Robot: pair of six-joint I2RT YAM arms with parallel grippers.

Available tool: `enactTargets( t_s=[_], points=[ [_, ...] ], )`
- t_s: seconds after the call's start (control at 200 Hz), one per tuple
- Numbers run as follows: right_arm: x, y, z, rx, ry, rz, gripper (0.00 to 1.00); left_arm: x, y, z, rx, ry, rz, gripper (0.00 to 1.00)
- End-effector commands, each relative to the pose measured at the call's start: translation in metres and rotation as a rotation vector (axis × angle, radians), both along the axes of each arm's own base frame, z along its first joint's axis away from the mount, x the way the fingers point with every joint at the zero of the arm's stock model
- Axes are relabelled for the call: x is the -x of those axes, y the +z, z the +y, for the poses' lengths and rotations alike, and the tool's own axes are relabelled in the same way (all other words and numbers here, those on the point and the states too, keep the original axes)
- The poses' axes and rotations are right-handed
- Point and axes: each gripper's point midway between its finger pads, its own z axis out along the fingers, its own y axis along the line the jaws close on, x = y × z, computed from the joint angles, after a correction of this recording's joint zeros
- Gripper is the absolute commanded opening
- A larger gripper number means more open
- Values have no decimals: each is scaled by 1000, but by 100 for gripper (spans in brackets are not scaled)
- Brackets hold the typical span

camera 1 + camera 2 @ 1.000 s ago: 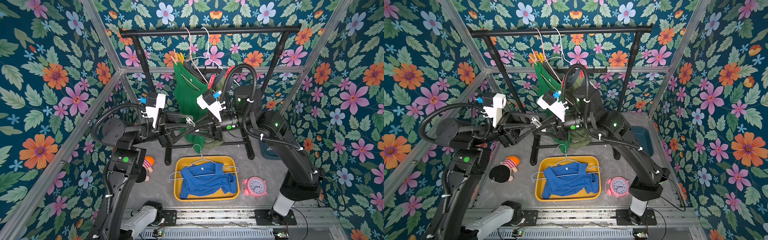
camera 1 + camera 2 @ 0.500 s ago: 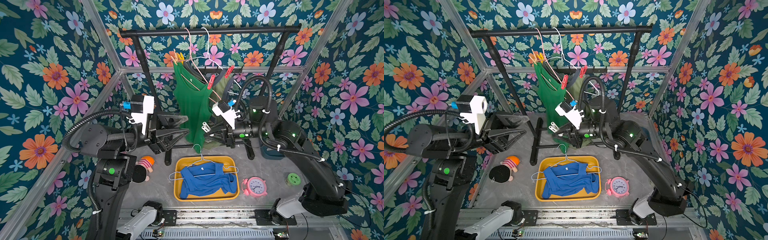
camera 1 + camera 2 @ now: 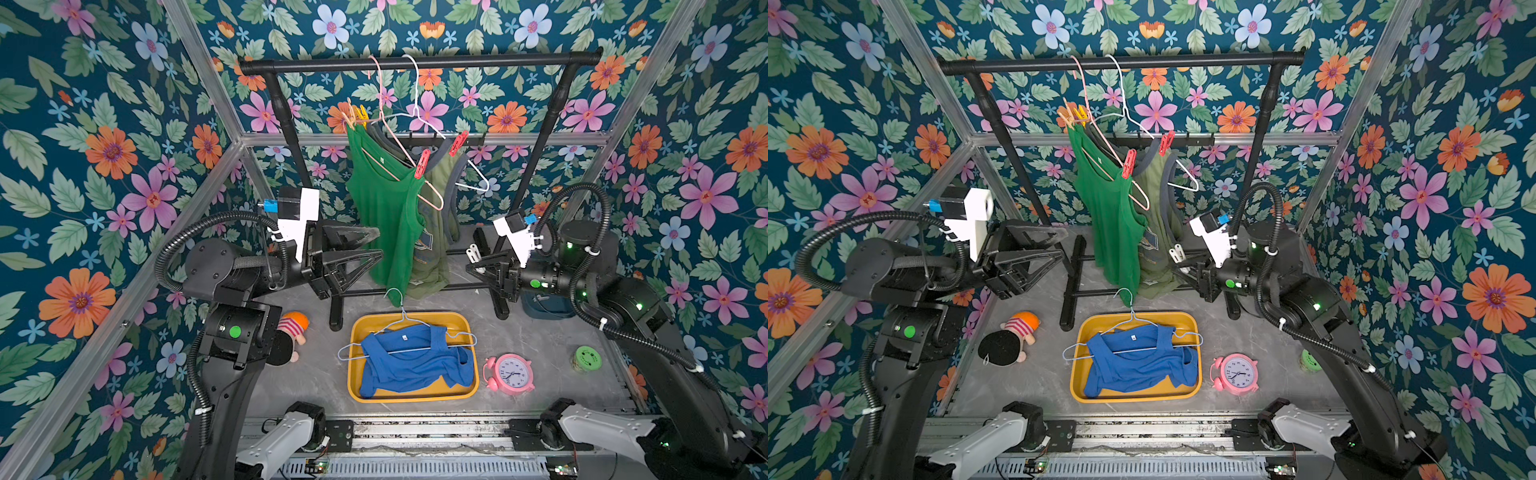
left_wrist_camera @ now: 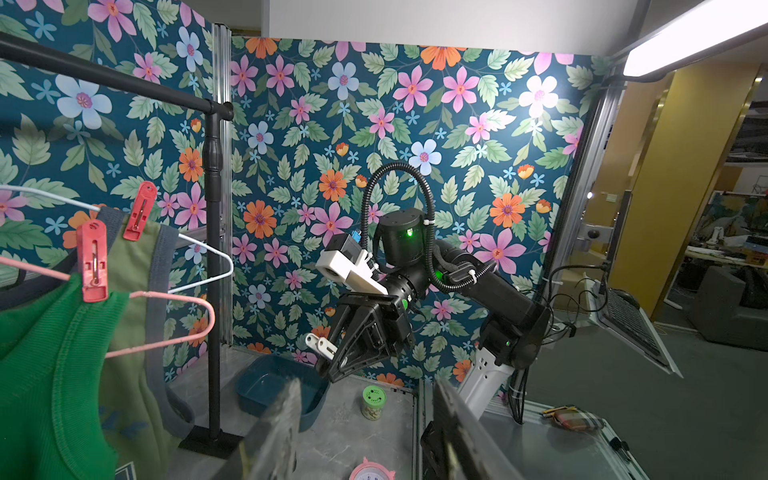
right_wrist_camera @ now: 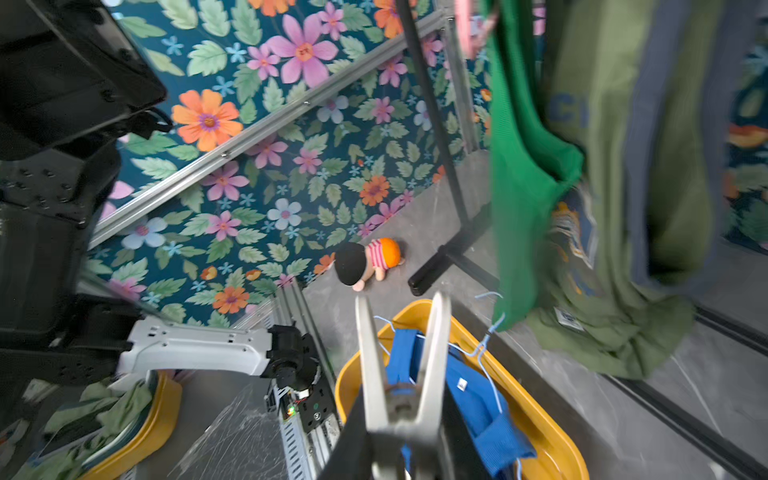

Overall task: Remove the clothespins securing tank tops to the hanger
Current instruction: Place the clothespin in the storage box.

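"Jaws first: how did they stand?"

"Right gripper [image 3: 478, 266] was clamped on a pale grey clothespin [image 3: 473, 252], near the olive tank top [image 3: 438, 178]. Left gripper [image 3: 379, 244] gaped, holding nothing, near the green tank top [image 3: 386, 216]."

"And the rest?"

"One red clothespin [image 3: 422, 164] pinned the green top's strap to a pink hanger [image 4: 166, 295]; a second red clothespin [image 3: 458, 143] gripped the olive top's strap. A yellow clothespin [image 3: 362, 115] and a peach clothespin [image 3: 348, 120] sat together at the opposite shoulders. The blue tank top [image 3: 415, 361] lay in the yellow tray [image 3: 415, 398]."

Green tank top [image 3: 386, 224], pale grey clothespin [image 5: 432, 353]
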Motion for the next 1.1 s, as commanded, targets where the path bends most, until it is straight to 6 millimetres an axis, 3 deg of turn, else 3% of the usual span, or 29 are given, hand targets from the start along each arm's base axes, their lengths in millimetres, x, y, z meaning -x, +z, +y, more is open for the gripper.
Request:
enactTargets(
  t_s=[0.0, 0.33, 0.495, 0.59, 0.665, 0.82, 0.98, 1.095],
  points=[
    [-11, -15, -24, -8, -107, 63, 0, -1, 0, 1, 6, 9, -21, 54],
    [-90, -100, -145, -110, -585, 342, 0, -30, -15, -3, 13, 62, 63, 54],
    [-134, -152, -217, -173, -850, 486, 0, -35, -28, -4, 17, 59, 84, 54],
    [-157, -178, -244, -242, -917, 547, 0, -35, -31, -4, 26, 53, 87, 55],
    [-171, -199, -258, -221, -964, 586, 0, -37, -34, -3, 28, 66, 99, 55],
    [-198, -236, -266, -192, -968, 700, 0, -37, -44, -4, 11, 66, 110, 55],
    [-211, -280, -290, -119, -1046, 815, 0, -34, -50, -3, 6, 73, 99, 55],
    [-220, -312, -293, -72, -1034, 929, 0, -32, -55, -2, 7, 74, 99, 56]
  ],
)
